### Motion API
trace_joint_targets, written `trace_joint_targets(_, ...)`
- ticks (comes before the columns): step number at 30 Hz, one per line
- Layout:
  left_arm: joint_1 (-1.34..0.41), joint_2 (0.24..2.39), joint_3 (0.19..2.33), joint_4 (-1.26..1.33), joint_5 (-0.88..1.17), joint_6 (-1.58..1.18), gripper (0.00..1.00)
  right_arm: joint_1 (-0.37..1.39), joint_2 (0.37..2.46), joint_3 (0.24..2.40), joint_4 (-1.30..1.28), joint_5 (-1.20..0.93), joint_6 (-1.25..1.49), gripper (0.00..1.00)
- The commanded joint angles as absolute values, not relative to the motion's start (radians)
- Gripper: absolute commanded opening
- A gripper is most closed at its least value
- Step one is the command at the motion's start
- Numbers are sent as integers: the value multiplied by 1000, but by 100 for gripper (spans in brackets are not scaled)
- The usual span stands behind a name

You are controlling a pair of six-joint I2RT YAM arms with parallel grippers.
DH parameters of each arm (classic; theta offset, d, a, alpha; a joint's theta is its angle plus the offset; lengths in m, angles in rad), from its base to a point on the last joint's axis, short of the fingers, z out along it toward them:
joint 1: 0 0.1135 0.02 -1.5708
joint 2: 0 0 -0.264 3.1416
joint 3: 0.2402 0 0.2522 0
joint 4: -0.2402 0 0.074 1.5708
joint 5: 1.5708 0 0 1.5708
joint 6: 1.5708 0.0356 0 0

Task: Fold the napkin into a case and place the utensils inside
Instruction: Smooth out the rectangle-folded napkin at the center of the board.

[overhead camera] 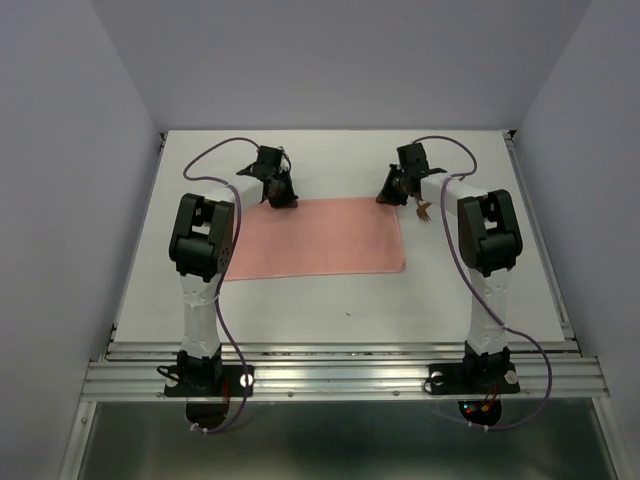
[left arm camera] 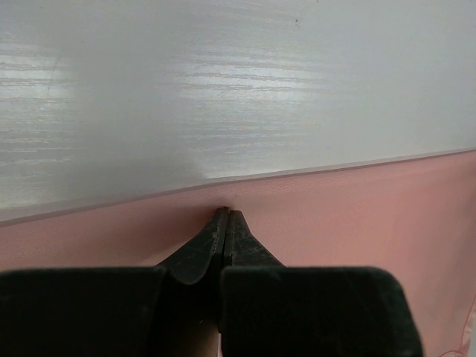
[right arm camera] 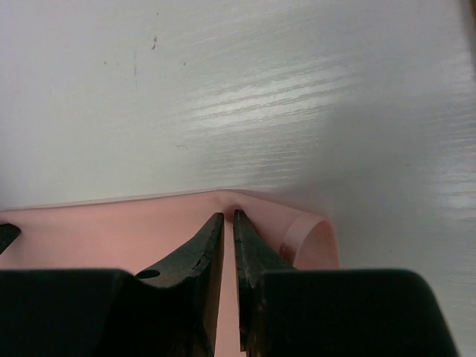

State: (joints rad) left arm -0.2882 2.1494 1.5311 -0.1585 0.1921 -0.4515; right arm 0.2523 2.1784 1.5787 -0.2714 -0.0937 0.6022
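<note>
Pink napkin (overhead camera: 315, 238) lay flat, its far edge pressed down by our left gripper (overhead camera: 283, 203) and right gripper (overhead camera: 388, 199); we judged the first fold made, needing an even smoothing sideways.

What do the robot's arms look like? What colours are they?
There are two matching arms. The left arm and right arm each have a white lower tube, chunky black joints and a black base on a silver rail. A thin purple cable loops along each. The jaws are black, rough-faced, narrowing to thin tips.
</note>
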Motion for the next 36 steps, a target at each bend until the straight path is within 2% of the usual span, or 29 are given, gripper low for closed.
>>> trace_joint_targets(1,-288,2117,1505,-233,126,-414,6,223,2131,1548,-255,-48,572,17)
trace_joint_targets(15,-245,2071,1519,-316,11,-333,9,147,2120,1457,-204,-103,575,15)
trace_joint_targets(22,-161,2060,1450,-291,-21,-347,9,147,2146,1454,-206,-130,563,15)
trace_joint_targets(36,-12,2052,1442,-354,-143,-354,9,138,2167,1457,-207,-138,555,15)
